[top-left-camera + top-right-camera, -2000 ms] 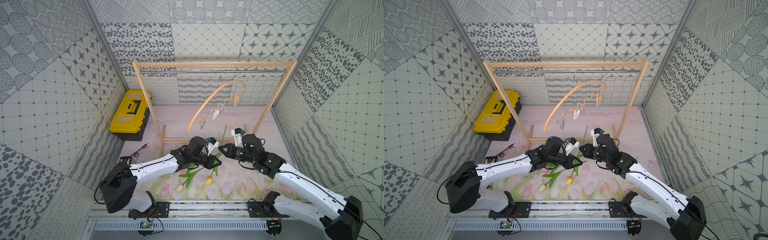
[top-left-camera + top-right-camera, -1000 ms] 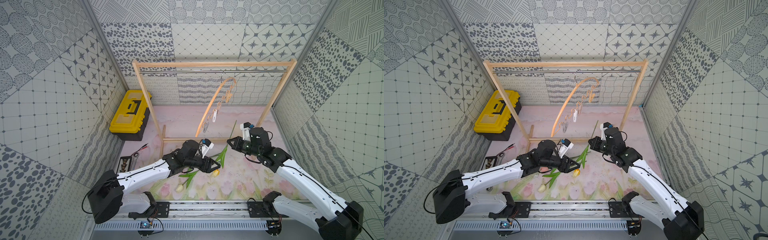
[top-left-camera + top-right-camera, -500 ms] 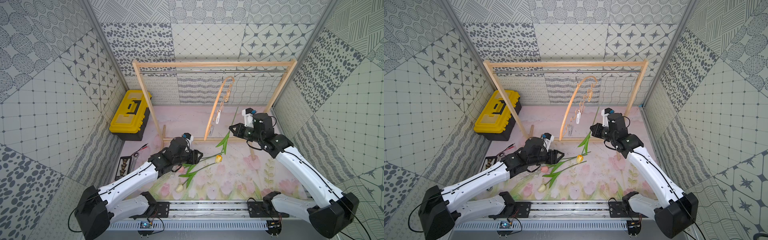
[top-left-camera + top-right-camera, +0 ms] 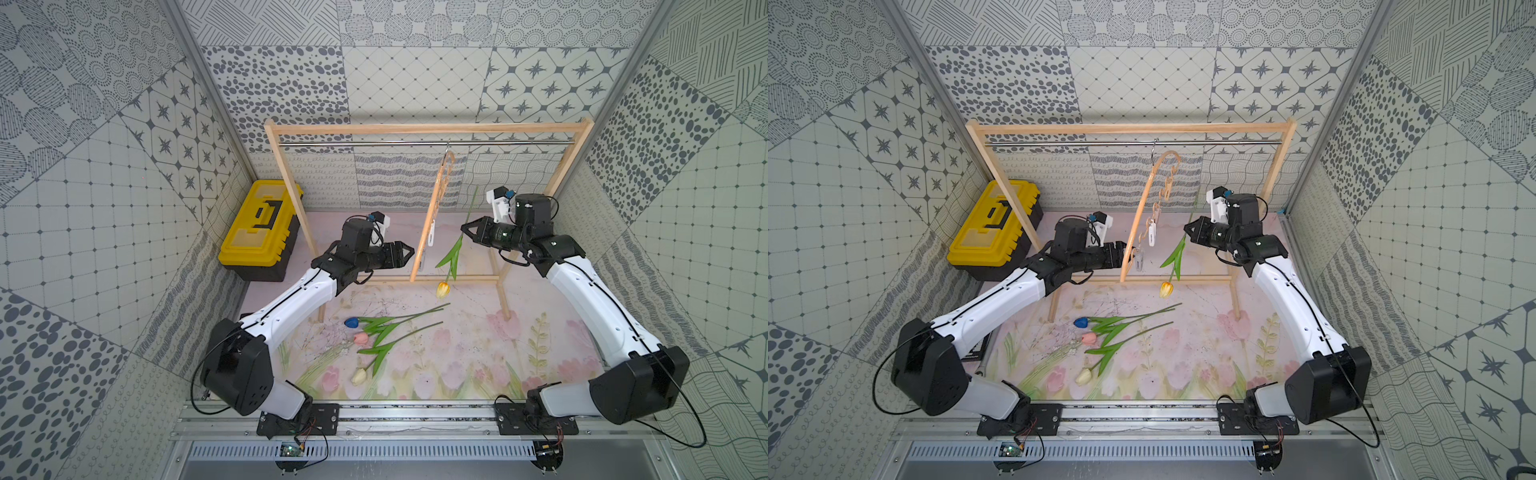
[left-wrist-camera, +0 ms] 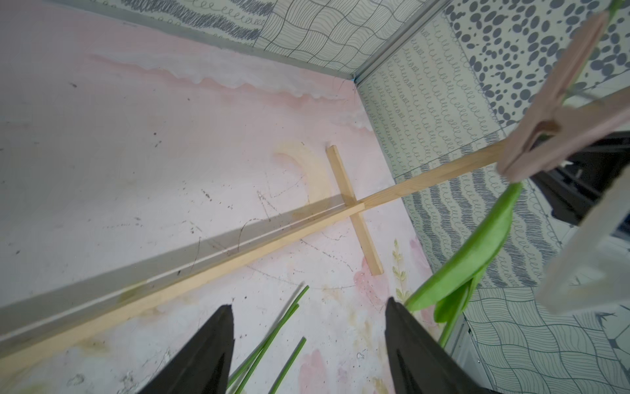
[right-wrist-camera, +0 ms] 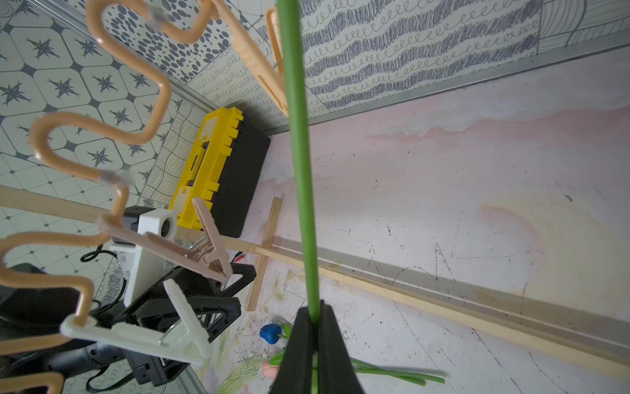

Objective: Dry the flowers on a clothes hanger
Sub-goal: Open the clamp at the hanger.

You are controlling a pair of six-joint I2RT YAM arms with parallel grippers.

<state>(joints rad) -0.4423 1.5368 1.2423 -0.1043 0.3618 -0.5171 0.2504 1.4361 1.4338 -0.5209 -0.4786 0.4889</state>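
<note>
- At the right of the cell, the right gripper is clamped on the green stem of the yellow tulip. The right wrist view shows both jaws pressed onto the stem with no gap.
- Yellow tulip: clear of the floor, head lowest, stem rising steeply past the gripper. Its leaves hang between the gripper and the head.
- Clothes hanger: suspended by its hook from the steel rod of the wooden frame. It is seen almost edge-on in a top view, with its lower end down near the frame's base rail.
- A white clip hangs from the hanger's wavy rail. The held stem stands just beside the hanger. Whether it touches any clip cannot be told.
- Left gripper: raised and pointing at the hanger's lower end, just beside it; contact cannot be confirmed. The left wrist view shows the jaws parted with nothing between them.
- Blue tulip, pink tulip and cream tulip: lying on the printed mat between the two arms. Their heads point toward the left arm, their stems cross, and they are well apart from both grippers.
- Yellow toolbox: on the floor beside the frame's left post, closed.
</note>
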